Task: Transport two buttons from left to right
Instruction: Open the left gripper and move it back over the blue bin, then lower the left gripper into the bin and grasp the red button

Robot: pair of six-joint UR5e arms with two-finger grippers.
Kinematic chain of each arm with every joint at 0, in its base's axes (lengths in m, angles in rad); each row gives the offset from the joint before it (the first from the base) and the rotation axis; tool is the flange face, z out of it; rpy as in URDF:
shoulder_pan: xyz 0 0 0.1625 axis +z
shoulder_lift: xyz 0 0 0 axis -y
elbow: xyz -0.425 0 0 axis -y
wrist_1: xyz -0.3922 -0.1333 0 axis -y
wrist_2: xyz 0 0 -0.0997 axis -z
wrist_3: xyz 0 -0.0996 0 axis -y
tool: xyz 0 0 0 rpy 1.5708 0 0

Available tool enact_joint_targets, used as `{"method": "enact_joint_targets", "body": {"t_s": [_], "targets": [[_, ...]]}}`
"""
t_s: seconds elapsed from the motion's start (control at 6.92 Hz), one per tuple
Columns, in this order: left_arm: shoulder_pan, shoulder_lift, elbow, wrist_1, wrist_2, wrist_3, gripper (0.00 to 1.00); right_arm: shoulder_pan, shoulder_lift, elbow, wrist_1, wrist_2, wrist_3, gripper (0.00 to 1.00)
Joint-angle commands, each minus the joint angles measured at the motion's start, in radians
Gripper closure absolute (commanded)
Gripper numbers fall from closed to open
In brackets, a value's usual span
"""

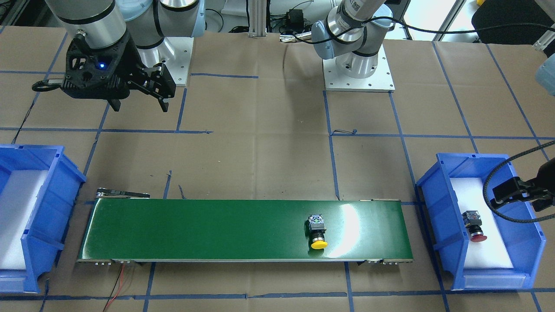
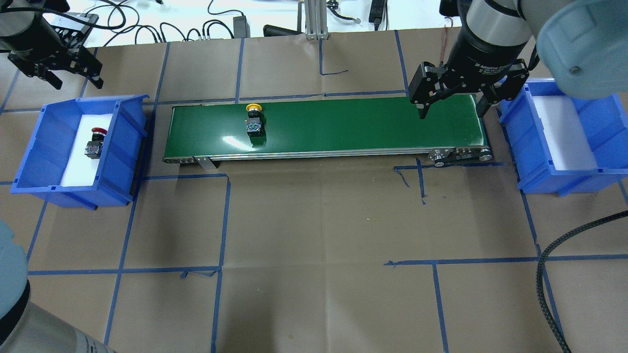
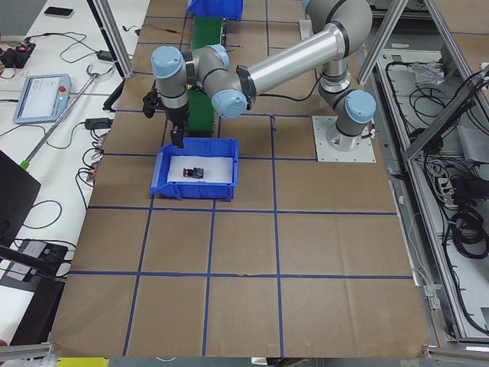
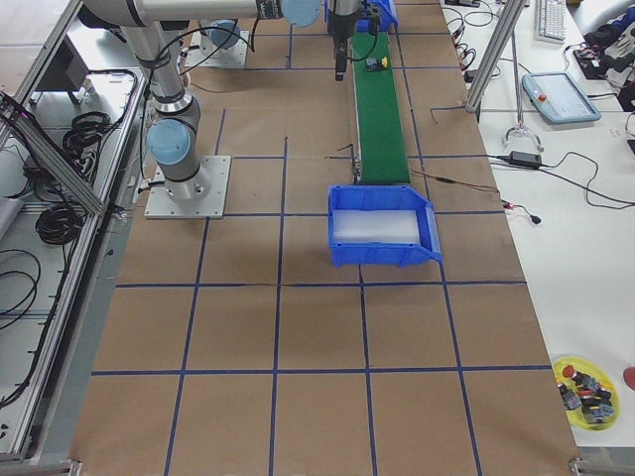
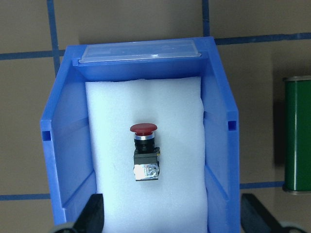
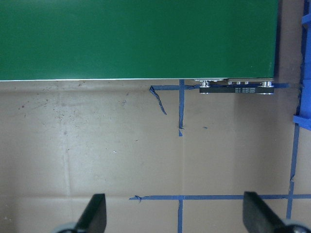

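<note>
The red-topped button (image 5: 144, 155) in the blue plastic box (image 5: 51, 141) at the desk's left edge is likely being lined up for grabbing by the left gripper (image 5: 173, 214), open like the right gripper (image 2: 451, 112).

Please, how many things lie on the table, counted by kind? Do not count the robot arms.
Push buttons: 2, the yellow-capped button on the belt and the red-capped button in the left bin
Blue bins: 2, the left bin and the right bin
Green conveyor belt: 1
Total: 5
</note>
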Motion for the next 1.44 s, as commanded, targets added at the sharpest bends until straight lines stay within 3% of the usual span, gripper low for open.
{"method": "enact_joint_targets", "body": {"t_s": [0.0, 0.87, 1.3], "targets": [[0.042, -0.002, -0.089, 0.117, -0.004, 0.054, 0.01, -0.001, 0.0, 0.0, 0.0, 0.0, 0.0, 0.0], [0.044, -0.047, -0.291, 0.412, -0.022, 0.03, 0.01, -0.019, 0.0, 0.0, 0.003, 0.003, 0.0, 0.0], [0.047, -0.096, -0.298, 0.46, -0.022, 0.031, 0.01, -0.019, 0.0, 0.0, 0.003, 0.004, 0.0, 0.0]]}}
